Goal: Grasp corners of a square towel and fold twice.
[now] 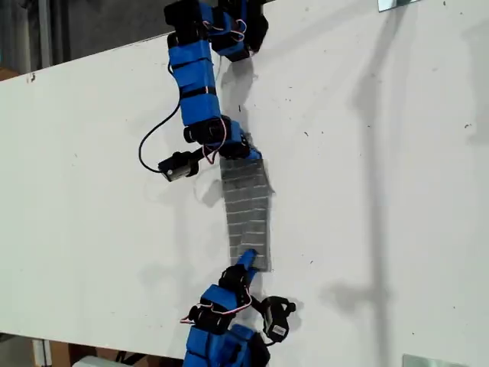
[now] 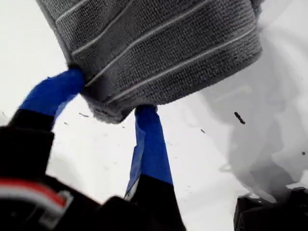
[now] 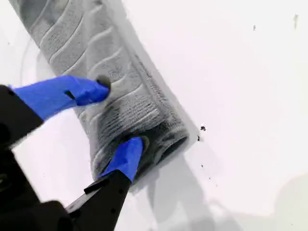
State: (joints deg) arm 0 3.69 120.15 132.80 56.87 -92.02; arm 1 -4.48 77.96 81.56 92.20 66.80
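Two blue arms, one at each end of the towel (image 1: 248,206).

My first gripper (image 1: 238,151) comes down from the towel's far end in the exterior view, its arm bent at the elbow above that end. Its fingers (image 2: 53,91) are spread apart at a folded edge of the cloth. My second gripper (image 1: 248,260) reaches up to the towel's near end, wrist low over the surface (image 1: 382,229). Its fingers (image 3: 72,94) are open over the folded end.

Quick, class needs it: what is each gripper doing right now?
My first gripper: open at an end of the towel.
My second gripper: open over the towel's other end.
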